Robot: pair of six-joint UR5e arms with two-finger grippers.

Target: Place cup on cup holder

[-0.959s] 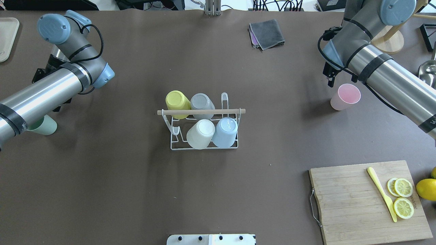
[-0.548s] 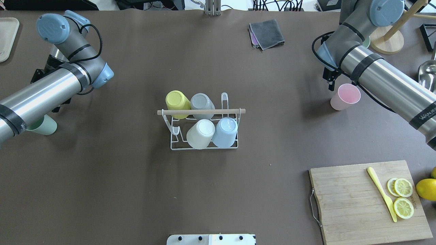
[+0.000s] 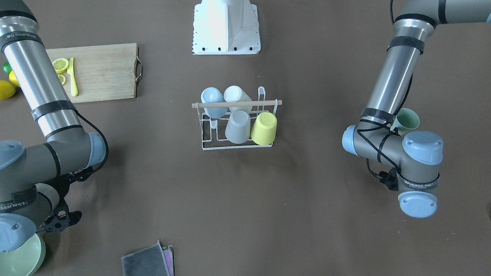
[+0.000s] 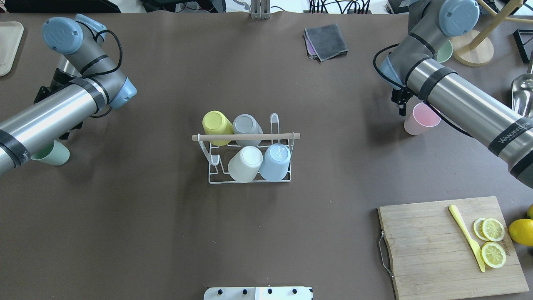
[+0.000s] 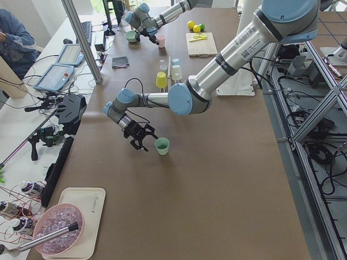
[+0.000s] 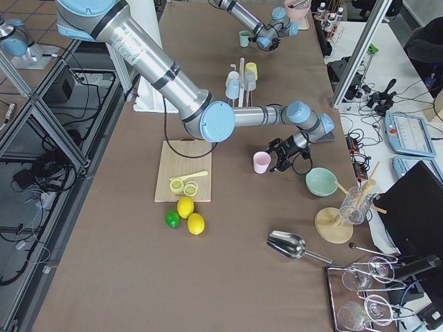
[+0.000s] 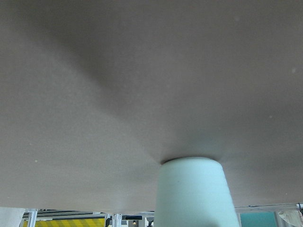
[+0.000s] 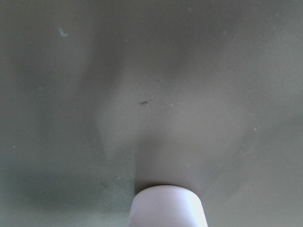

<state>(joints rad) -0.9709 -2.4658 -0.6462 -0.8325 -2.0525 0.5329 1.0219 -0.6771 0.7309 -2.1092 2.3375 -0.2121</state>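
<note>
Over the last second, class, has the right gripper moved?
Yes. In the overhead view the right gripper has edged down the image, closer beside the pink cup, which has stayed put.

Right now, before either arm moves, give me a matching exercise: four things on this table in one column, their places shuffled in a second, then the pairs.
1 yellow cup
2 pink cup
3 green cup
4 lemon slices

A on the cutting board
B upright, near the right arm
C upside down on the cup holder
D upright, partly under the left arm

Pairs: 1-C, 2-B, 3-D, 4-A.
</note>
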